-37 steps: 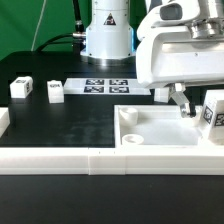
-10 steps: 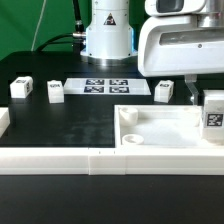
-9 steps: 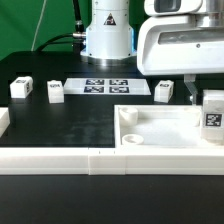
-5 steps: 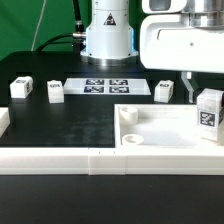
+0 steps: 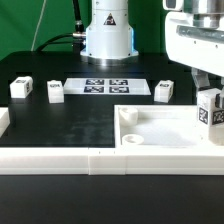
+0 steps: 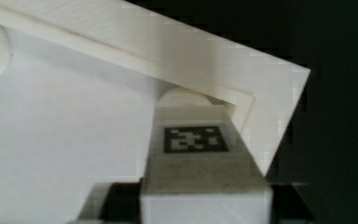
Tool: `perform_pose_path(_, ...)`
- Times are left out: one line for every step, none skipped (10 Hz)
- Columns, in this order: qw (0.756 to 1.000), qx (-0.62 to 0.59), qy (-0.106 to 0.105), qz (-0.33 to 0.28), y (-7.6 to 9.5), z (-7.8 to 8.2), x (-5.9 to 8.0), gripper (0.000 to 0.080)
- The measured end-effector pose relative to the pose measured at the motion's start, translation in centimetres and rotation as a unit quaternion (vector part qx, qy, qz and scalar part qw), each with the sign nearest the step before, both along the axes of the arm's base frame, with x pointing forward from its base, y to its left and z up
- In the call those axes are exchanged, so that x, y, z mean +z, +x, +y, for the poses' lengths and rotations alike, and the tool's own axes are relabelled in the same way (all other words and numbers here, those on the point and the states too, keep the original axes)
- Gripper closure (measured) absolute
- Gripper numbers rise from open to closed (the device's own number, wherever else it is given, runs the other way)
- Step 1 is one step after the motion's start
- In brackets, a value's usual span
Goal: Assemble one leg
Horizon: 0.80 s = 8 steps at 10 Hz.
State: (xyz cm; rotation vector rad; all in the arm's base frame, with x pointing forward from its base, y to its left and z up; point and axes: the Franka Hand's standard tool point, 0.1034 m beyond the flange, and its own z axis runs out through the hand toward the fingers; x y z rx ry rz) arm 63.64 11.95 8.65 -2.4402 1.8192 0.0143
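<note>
Wrist view shows you the gripper (image 6: pixel 197 200) pinching the leg (image 6: pixel 197 145) by its sides, with the tag facing the camera, standing in a far corner of the panel (image 6: pixel 69 130). You appear to be at the screwing step. Next, open the gripper to let go of the leg in that corner.

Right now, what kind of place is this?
Probably a robot lab workbench. A white robot arm stands at a black table, its pincer grips a small tagged leg, and the marker board lies flat nearby.
</note>
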Motion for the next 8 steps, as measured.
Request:
perform_pose_path(0.999,-0.04,0.006,0.004,-0.03,0.11,-0.02,0.0507)
perform_pose_path(0.998,-0.055,0.011,0.006,-0.06,0.29,-0.03,0.0419)
perform_pose_path(0.999,-0.037,0.01,0.004,-0.08,0.33,-0.05,0.0419)
perform_pose_path(1.0,-0.015,0.009,0.002,-0.09,0.35,-0.07,0.0243)
perform_pose_path(1.0,0.015,0.008,0.0,-0.14,0.51,-0.12,0.0243)
perform_pose_path(0.998,0.059,0.005,-0.003,-0.2,0.75,-0.17,0.0169)
perform_pose_path(0.993,0.115,0.002,-0.008,-0.19,0.77,-0.16,0.0156)
perform_pose_path(0.983,0.186,-0.001,-0.012,-0.06,0.62,-0.21,0.0156)
